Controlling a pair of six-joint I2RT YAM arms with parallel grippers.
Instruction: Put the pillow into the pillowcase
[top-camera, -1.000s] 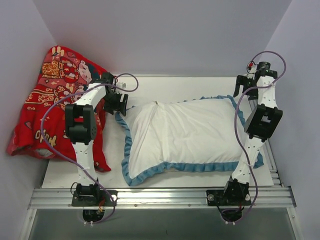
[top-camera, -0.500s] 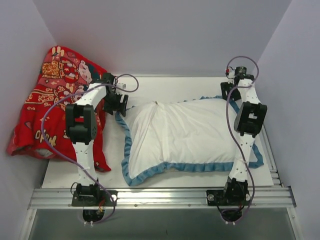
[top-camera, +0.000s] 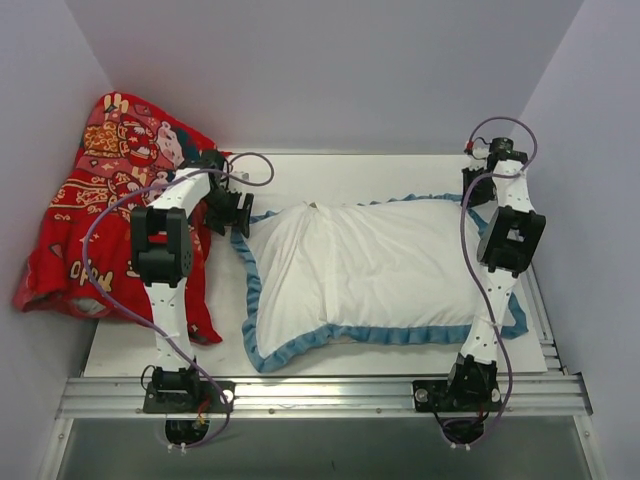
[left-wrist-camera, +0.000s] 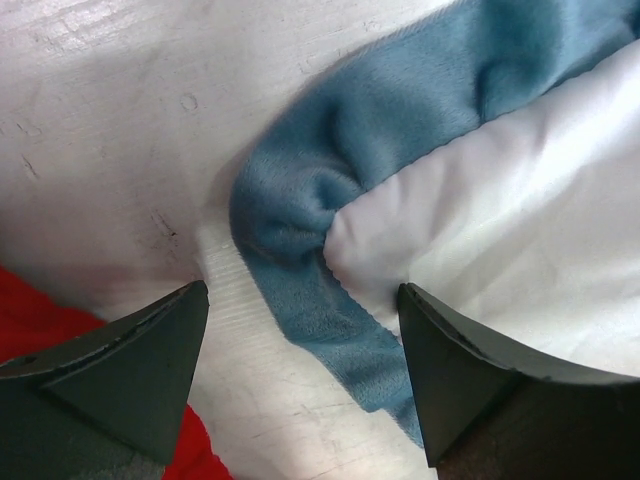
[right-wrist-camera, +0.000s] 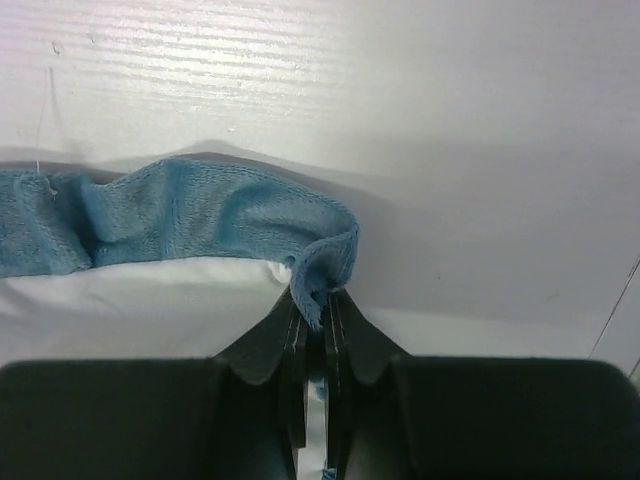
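Observation:
The pillowcase (top-camera: 370, 270) lies puffed up in the middle of the table, white side up, with blue ruffled trim (left-wrist-camera: 300, 200) all round. No separate pillow with piping shows; it is hidden or out of view. My left gripper (left-wrist-camera: 302, 300) is open, hovering over the trim at the cover's far left corner (top-camera: 240, 225), one finger on either side of it. My right gripper (right-wrist-camera: 318, 295) is shut on the blue trim (right-wrist-camera: 200, 210) at the far right corner (top-camera: 478, 192), a fold of it pinched between the fingertips.
A red cartoon-figure cloth (top-camera: 110, 210) is heaped at the left, running under the left arm, and its edge shows in the left wrist view (left-wrist-camera: 30, 320). Grey walls close in the back and sides. An aluminium rail (top-camera: 320, 390) runs along the front.
My right gripper has shut on the trim at the far right corner after the arm came down. The left gripper has hardly moved, still open.

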